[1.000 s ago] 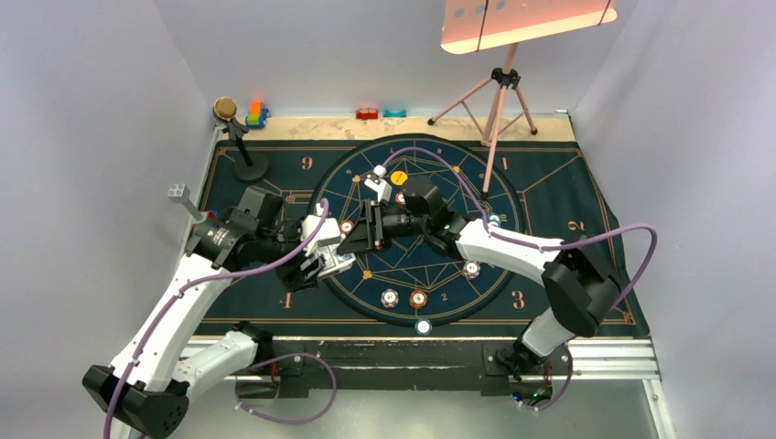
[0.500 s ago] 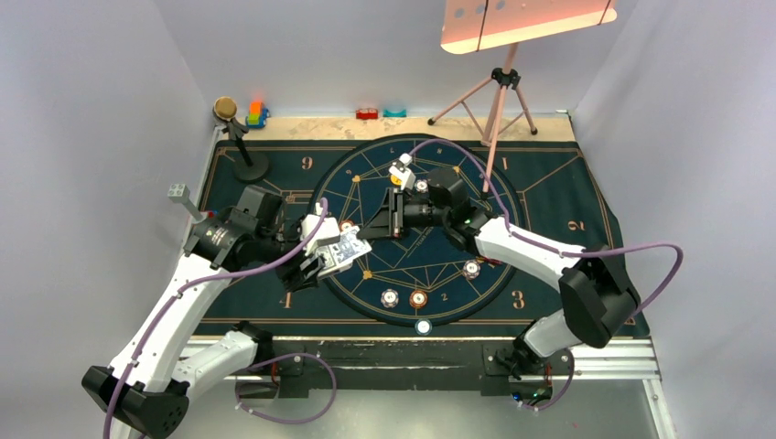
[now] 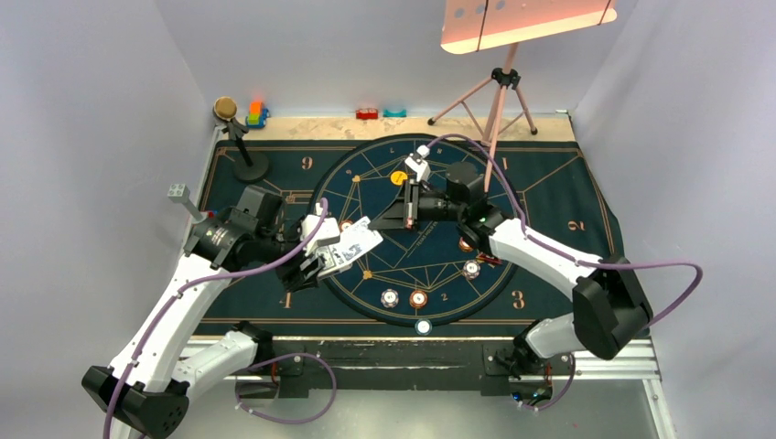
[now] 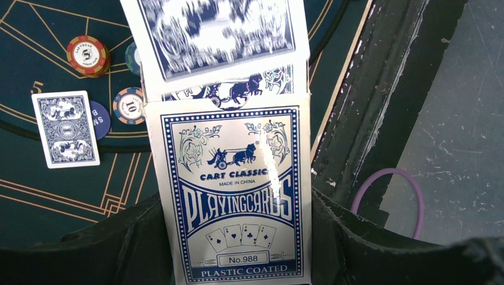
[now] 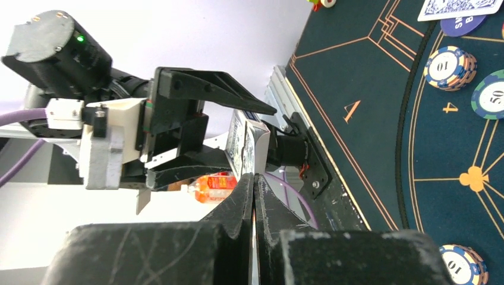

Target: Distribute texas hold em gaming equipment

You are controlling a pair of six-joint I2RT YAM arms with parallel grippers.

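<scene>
Blue-and-white card box (image 4: 232, 196), cards (image 4: 217, 35) protruding

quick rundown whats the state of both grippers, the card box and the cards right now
left gripper: shut on card box
right gripper: shut, top card between its fingers
card box: top open, cards sticking out
top card: partly out of the box, back showing
loose card: lying flat on the mat, face down

A card (image 3: 361, 240) juts from the card box (image 3: 334, 258) over the left half of the mat (image 3: 567, 192). Chips (image 3: 418, 298) lie along its near rim.
</scene>
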